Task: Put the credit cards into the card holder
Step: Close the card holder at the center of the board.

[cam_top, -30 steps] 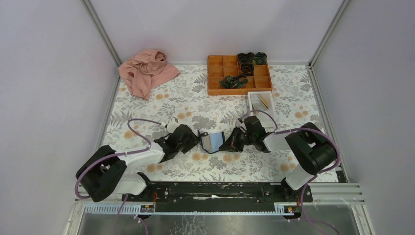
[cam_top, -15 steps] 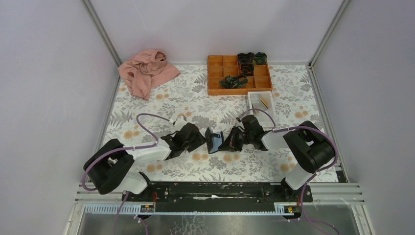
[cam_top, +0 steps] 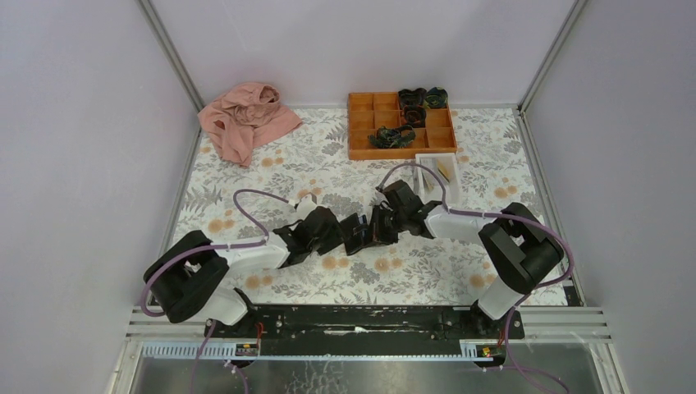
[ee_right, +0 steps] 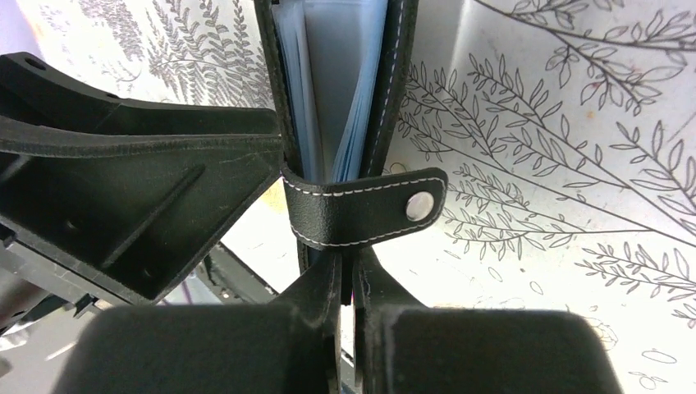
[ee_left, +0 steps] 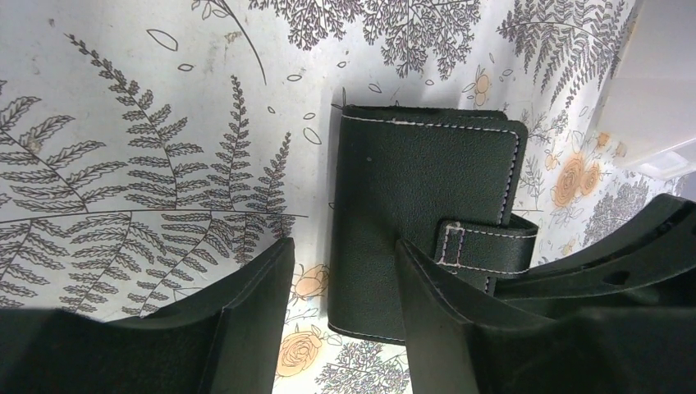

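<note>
left gripper (ee_left: 343,256): fingers spread apart, nothing clamped. A lower corner of the card holder lies in the gap, and bare tablecloth is seen between the left finger and the holder's edge.
right gripper (ee_right: 346,275): fingers pressed almost together, clamped on the near edge of the holder just below the strap.
card holder (ee_left: 423,193): held mid-table between the two grippers, black stitched cover facing the left wrist camera. From the right wrist it is seen edge-on, the covers nearly closed.
pocket panels (ee_right: 332,74): light blue, sandwiched between the two black covers. Whether any card sits inside cannot be told.
strap (ee_right: 361,209): wrapped across the open edge, silver snap at its free end, which hangs loose to one side.
credit cards (cam_top: 444,170): one tan-yellow sliver is seen in the white tray; a count cannot be made out.
white tray (cam_top: 423,176): far-right part of the table, just in front of the orange tray, well apart from the holder.
orange tray (cam_top: 361,123): at the far edge, with dark tangled items (cam_top: 392,136) in its right-hand compartments.
pink cloth (cam_top: 244,121): bunched at the far-left corner.
table (cam_top: 246,185): covered in a floral fern print.
arms: both reached inward, wrists nearly meeting at the holder.
</note>
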Controlling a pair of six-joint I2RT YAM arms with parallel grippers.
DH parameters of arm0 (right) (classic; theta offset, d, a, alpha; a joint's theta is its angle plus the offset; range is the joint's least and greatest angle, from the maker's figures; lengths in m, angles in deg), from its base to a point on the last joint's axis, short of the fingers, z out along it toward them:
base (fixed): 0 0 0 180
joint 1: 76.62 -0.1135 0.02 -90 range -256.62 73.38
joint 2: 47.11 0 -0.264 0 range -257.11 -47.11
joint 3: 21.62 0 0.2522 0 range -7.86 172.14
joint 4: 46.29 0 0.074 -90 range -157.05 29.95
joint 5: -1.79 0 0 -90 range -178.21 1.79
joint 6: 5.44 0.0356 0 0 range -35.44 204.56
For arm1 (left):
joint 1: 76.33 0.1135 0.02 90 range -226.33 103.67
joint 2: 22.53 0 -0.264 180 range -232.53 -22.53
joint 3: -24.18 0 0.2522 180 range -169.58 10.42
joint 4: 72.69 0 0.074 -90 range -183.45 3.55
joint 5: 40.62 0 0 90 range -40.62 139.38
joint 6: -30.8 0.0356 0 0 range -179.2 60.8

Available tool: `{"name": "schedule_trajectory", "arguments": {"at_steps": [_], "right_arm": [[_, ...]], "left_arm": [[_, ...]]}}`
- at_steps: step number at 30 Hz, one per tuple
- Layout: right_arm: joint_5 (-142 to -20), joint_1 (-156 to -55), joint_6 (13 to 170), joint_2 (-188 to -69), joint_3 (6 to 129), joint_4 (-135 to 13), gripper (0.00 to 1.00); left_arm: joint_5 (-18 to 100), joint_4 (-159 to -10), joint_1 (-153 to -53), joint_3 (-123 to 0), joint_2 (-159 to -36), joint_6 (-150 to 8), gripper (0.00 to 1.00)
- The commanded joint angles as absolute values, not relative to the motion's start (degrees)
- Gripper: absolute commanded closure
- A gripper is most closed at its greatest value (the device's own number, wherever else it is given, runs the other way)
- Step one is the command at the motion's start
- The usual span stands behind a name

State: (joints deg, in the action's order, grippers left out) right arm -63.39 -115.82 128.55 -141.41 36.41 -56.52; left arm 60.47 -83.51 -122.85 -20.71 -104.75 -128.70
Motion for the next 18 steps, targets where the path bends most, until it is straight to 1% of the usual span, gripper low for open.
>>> {"name": "schedule_trajectory", "arguments": {"at_steps": [1,8,18], "right_arm": [[-70.22,-117.8,120.73,-138.46,42.81,-66.07,1.0],[-78.74,-121.67,111.57,-139.04,51.89,-78.69,1.0],[-86.11,-127.57,104.85,-142.09,59.59,-88.5,1.0]], "left_arm": [[59.46,-85.66,-123.7,-18.28,-105.07,-128.13,0.44],[59.74,-85.62,-124.09,-17.42,-104.02,-129.13,0.44],[60.03,-85.06,-124.93,-17.11,-104.17,-130.64,0.44]]}}
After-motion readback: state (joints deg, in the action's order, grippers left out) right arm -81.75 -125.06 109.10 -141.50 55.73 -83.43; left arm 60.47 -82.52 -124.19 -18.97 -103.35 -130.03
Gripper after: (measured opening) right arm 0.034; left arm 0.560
